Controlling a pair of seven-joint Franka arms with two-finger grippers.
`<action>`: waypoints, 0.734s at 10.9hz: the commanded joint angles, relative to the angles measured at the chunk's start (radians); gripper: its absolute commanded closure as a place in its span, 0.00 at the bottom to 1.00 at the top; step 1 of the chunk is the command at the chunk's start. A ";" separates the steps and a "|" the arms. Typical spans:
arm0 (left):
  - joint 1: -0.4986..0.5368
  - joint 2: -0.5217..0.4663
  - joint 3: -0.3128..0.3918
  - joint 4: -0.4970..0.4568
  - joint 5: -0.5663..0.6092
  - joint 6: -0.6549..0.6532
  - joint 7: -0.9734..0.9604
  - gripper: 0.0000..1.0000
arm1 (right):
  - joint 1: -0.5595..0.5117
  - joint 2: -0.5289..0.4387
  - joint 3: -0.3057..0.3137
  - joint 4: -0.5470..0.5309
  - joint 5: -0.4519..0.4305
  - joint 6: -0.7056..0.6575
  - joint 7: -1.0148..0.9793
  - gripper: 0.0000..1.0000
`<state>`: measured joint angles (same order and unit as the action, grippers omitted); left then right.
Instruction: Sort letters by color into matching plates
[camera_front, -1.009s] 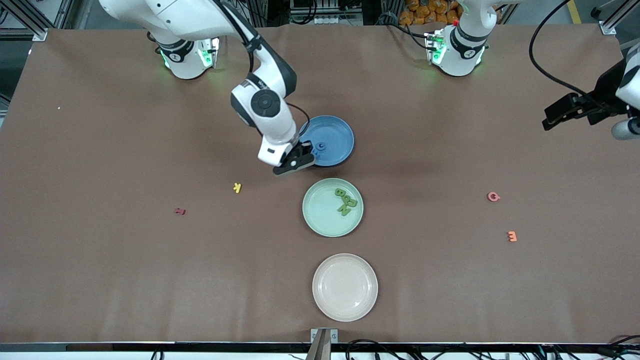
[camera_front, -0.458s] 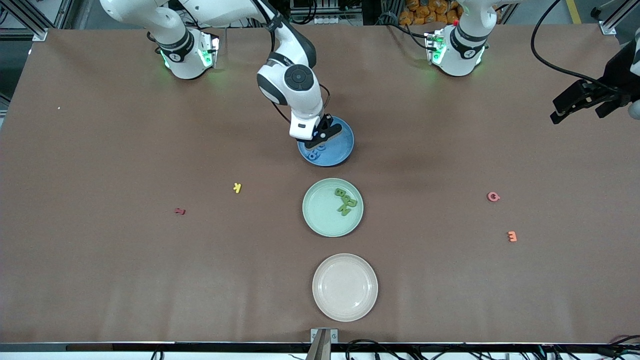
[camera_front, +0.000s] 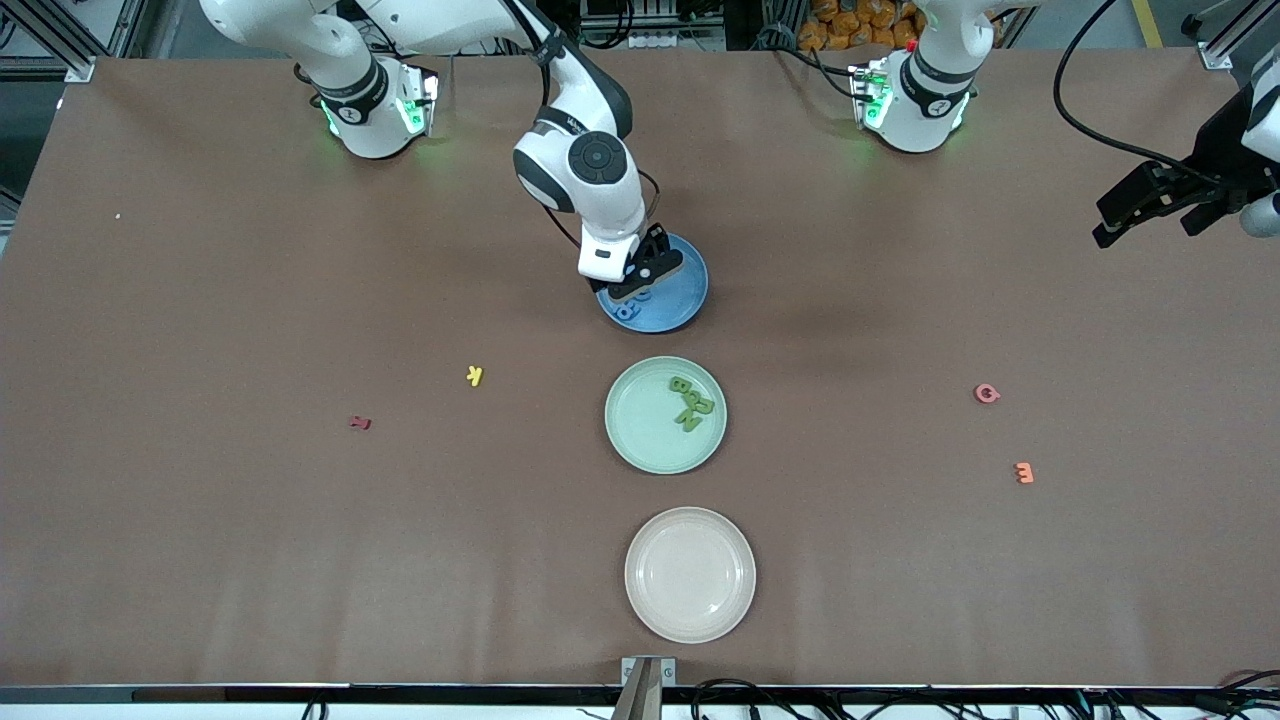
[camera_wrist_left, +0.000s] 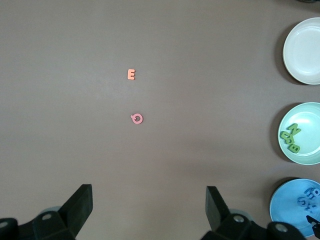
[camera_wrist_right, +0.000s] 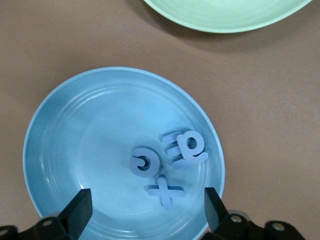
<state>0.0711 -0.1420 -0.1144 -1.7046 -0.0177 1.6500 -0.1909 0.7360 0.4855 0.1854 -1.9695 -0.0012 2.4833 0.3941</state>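
The blue plate (camera_front: 682, 285) lies nearest the robots' bases and holds blue letters (camera_wrist_right: 165, 191), among them an X and a round one. My right gripper (camera_front: 647, 278) hovers over this plate, open and empty; in the right wrist view both its fingertips are over the plate. The mint green plate (camera_front: 640, 425) lies just nearer the front camera and holds a cluster of green letters (camera_front: 690, 402). My left gripper (camera_front: 1145, 235) is open and empty, high over the left arm's end of the table, and it waits there.
An empty cream-beige plate (camera_front: 690, 575) lies nearest the front camera. A yellow K (camera_front: 475, 375) and a dark red letter (camera_front: 360, 422) lie toward the right arm's end. A pink letter (camera_front: 987, 393) and an orange E (camera_front: 1023, 472) lie toward the left arm's end.
My right gripper has swung from beside the blue plate's rim to over the plate, then stayed there. My left gripper has shifted only slightly.
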 joint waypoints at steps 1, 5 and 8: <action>0.007 0.007 -0.001 0.002 -0.010 0.011 0.103 0.00 | -0.043 -0.016 0.002 0.024 -0.008 -0.093 -0.003 0.00; 0.006 0.004 -0.004 0.014 0.031 -0.033 0.108 0.00 | -0.150 -0.013 -0.030 0.055 -0.028 -0.161 -0.012 0.00; -0.004 0.009 -0.011 0.029 0.088 -0.033 0.122 0.00 | -0.242 -0.018 -0.082 0.086 -0.049 -0.187 -0.040 0.00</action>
<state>0.0686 -0.1336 -0.1175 -1.6969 0.0349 1.6405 -0.0920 0.5564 0.4794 0.1261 -1.9107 -0.0306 2.3378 0.3649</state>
